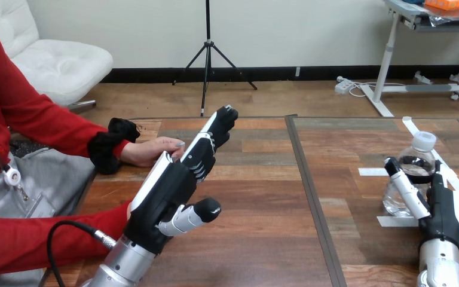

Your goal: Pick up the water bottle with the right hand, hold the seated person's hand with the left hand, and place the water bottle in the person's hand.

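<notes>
**Water bottle** (416, 170): clear, white-capped, stood upright on the counter (257, 239) at the right of the frame, a little below mid-height. It is set among strips of white tape (373, 171) that are stuck flat to the wood to its left, behind it and in front of it.

**Right hand** (441, 206): entered from the lower right corner on a silver forearm and placed at the bottle's near side. One of its fingers (407, 190) is laid slantwise across the bottle's near left face; the black body of the hand is pressed to the bottle's right side. The bottle is pinched between the two, with its base on the counter.

**Left hand** (170, 191): raised from the lower left of the frame and reached toward the upper centre. Its fingers (212, 139) are held straight and pressed together, with the thumb stuck out to the right below them. Nothing is gripped.

**Person's hand** (152, 150): laid on the counter at the left of the frame, at mid-height, just beside the left hand's fingers and partly covered by them. No finger is curled round it; whether the two touch cannot be told.

**Counter**: wooden planks, divided by a dark seam (308, 191) run from top to bottom right of centre. The bottle is kept right of the seam, the person's hand well apart on its left.
</notes>
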Available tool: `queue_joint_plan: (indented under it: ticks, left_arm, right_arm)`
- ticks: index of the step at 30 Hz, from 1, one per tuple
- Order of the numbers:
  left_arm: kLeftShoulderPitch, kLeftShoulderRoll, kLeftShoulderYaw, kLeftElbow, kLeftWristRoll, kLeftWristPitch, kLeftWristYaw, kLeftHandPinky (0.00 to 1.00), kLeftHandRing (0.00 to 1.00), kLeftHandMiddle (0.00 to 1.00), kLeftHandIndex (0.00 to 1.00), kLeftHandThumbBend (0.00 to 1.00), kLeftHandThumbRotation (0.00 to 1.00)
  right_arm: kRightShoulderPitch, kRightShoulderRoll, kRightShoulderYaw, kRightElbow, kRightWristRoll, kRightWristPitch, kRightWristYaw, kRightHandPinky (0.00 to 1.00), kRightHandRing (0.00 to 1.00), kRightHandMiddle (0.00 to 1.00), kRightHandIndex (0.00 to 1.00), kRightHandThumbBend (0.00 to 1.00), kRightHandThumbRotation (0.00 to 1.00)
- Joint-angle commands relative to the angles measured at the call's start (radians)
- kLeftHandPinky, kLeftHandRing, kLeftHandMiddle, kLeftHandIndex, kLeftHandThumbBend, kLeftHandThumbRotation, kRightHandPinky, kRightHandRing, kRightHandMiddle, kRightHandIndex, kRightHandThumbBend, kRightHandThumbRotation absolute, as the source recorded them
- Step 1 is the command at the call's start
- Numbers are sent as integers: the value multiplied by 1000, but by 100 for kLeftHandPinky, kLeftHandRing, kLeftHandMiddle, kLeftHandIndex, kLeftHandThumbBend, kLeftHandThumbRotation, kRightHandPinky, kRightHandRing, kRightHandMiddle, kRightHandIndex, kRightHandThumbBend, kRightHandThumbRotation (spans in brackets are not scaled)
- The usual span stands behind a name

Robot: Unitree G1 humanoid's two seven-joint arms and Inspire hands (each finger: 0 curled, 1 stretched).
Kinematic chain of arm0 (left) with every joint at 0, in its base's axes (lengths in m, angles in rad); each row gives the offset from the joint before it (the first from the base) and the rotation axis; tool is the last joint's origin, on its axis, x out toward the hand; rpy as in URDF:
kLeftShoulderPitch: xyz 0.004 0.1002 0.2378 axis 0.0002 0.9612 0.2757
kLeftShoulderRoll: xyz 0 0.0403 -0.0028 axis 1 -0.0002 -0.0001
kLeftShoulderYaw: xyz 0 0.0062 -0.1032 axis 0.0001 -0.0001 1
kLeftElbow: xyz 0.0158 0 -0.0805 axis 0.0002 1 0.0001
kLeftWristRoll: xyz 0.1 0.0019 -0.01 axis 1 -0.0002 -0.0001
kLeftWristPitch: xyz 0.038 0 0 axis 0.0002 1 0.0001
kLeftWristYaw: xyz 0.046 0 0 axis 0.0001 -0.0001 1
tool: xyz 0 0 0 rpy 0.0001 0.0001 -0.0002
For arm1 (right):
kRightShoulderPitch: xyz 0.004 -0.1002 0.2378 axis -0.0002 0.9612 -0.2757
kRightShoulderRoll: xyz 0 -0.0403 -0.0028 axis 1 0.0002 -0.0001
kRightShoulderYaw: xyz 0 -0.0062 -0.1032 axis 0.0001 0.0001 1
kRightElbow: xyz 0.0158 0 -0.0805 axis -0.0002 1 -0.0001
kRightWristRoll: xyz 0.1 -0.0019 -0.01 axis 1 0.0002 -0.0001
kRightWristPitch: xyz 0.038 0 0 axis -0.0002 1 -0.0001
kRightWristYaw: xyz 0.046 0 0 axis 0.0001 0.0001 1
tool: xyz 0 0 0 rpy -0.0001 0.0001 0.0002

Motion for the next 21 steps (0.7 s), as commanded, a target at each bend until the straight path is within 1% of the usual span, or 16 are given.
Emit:
queue_joint_plan:
  ticks: [1,3,9,15,21]
  left_arm:
    - [-42,8,18,-31,-30,-10,-7,99,100,100,100,100,83]
    - [-41,8,19,-34,-33,-7,-10,99,100,100,100,100,83]
    - [-38,8,24,-38,-40,-12,-21,98,100,100,100,100,83]
    - [-32,8,25,-50,-53,-4,-33,97,100,100,100,100,83]
    - [-26,7,26,-62,-70,0,-45,97,100,100,100,100,82]
  right_arm:
    - [-96,-25,-4,9,9,6,14,94,98,100,100,100,65]
    - [-99,-24,-9,10,15,8,23,95,99,100,100,100,63]
    - [-111,-28,-6,17,11,21,23,96,100,100,100,100,62]
    - [-122,-32,-3,21,6,32,22,97,100,100,100,100,62]
    - [-131,-32,-16,23,21,32,45,98,100,100,100,100,61]
